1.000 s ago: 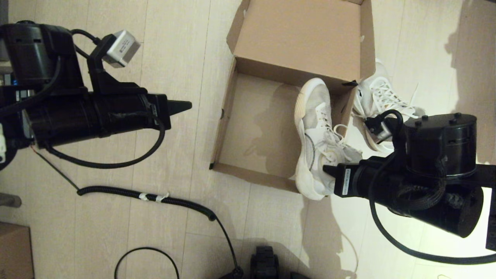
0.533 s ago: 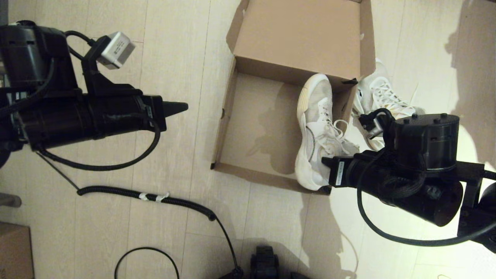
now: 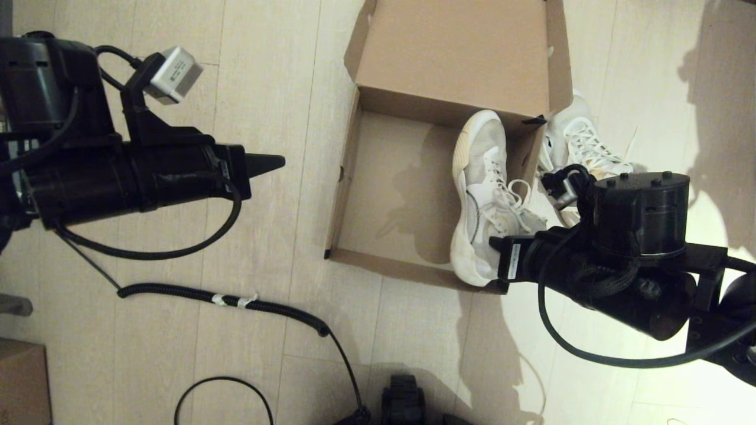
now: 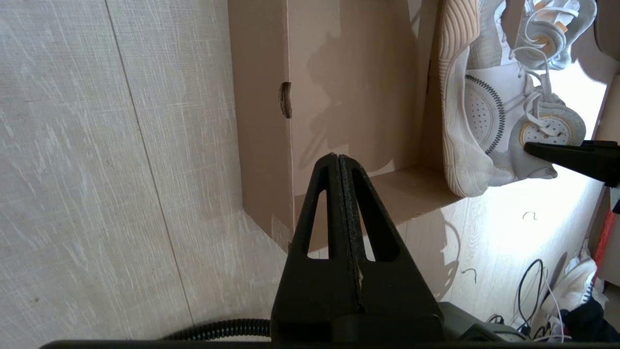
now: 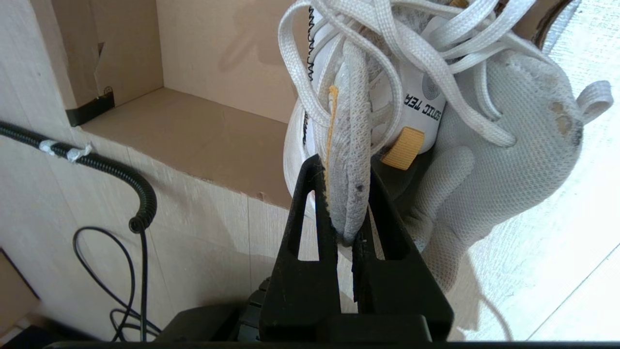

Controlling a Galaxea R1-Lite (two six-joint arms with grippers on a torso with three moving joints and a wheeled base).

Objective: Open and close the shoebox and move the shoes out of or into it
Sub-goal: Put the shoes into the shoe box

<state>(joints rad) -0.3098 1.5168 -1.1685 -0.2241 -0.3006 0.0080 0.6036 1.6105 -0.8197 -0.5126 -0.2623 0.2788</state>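
The place looks like a room in a home or a small indoor test space, though which cannot be told for sure. The floor (image 3: 271, 71) is pale wood-grain laminate planks, and the shoebox sits directly on it. A coiled black cable (image 3: 236, 302) and thinner loose wires (image 3: 224, 389) trail across the planks. A plain brown carton (image 3: 20, 381) stands at the edge, and the left wrist view shows a heap of cords and oddments (image 4: 557, 300) along the floor's far side.
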